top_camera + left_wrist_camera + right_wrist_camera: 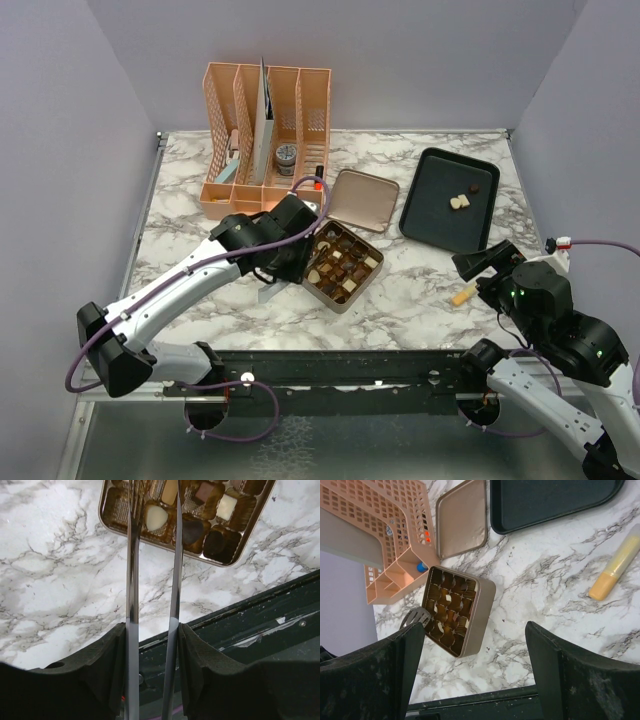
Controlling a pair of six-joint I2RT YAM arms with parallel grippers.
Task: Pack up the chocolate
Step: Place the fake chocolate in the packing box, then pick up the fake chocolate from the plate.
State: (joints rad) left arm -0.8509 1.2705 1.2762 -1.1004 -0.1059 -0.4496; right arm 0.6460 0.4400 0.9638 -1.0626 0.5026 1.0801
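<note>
The square gold tin (343, 265) sits mid-table, its cups holding several dark, light brown and cream chocolate pieces (156, 517). My left gripper (300, 250) is beside the tin's left edge and is shut on metal tongs (131, 580). The tong blades reach over the tin's near row, one on each side of a cream piece; I cannot tell if they pinch it. Three loose chocolates (460, 202) lie on the black tray (440, 215). My right gripper (487, 262) is open and empty, raised at the right front, facing the tin (457, 607).
The tin's lid (362, 200) lies open-side up behind the tin. A peach desk organizer (265, 140) stands at the back left. A small yellow-orange tube (462, 295) lies on the marble near my right gripper. The table's dark front rail (340, 370) runs below.
</note>
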